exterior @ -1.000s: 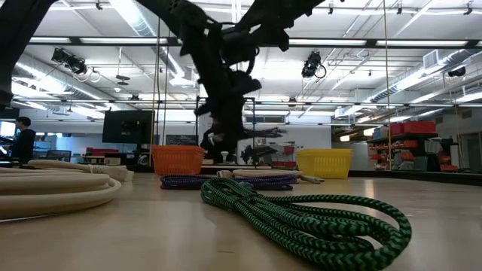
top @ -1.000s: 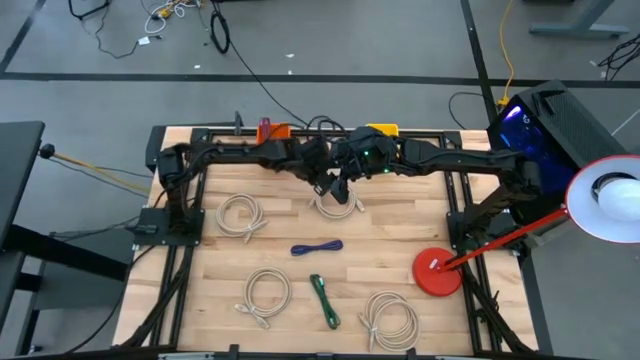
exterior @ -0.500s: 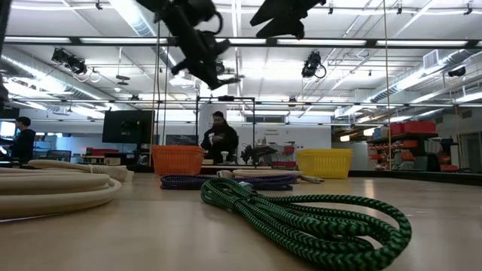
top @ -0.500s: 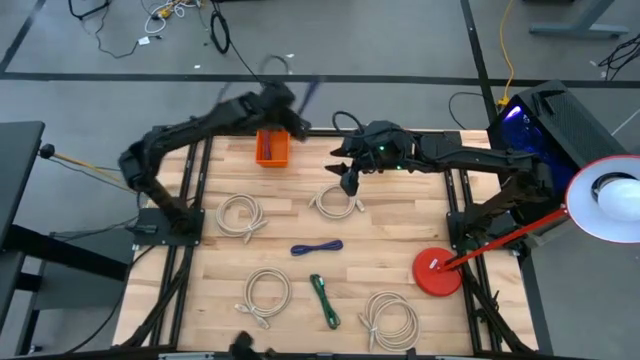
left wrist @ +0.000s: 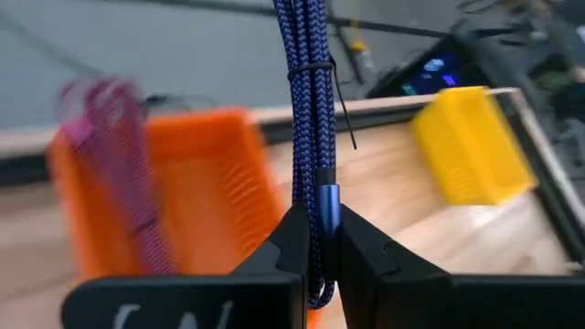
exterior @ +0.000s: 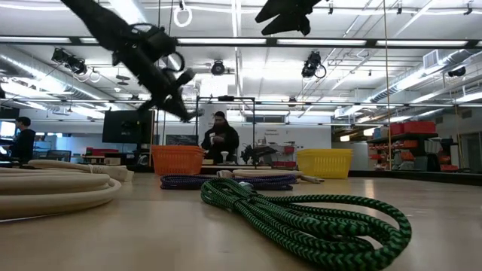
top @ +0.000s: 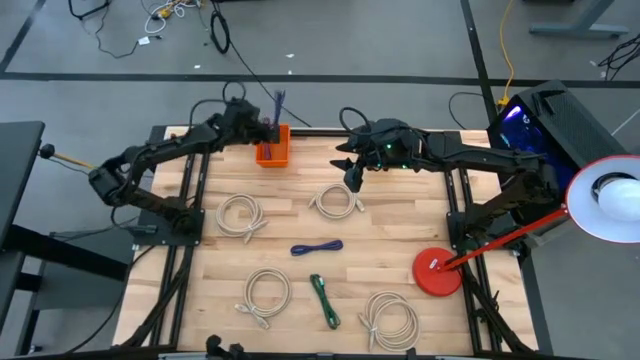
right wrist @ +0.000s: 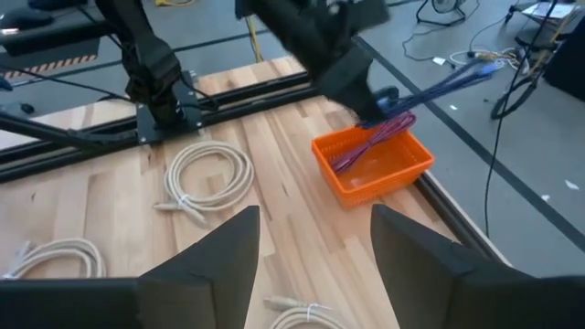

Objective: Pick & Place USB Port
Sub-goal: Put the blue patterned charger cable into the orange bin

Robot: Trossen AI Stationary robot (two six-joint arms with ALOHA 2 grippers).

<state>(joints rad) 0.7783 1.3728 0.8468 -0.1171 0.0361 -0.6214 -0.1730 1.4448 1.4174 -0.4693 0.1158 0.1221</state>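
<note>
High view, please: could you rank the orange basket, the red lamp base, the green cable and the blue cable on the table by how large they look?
1. Red lamp base.
2. Orange basket, only slightly smaller.
3. Green cable.
4. Blue cable.

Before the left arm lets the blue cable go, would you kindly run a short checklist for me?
1. Left tool shut on blue cable: ok.
2. Tool beside the orange bin, cable hanging over its far edge, not centred: not ok.
3. Bin has room; only a purple cable lies in it: ok.
4. Right tool open, holding nothing, apart from the bin: ok.
5. Cable tie still bundling the cable: ok.
</note>
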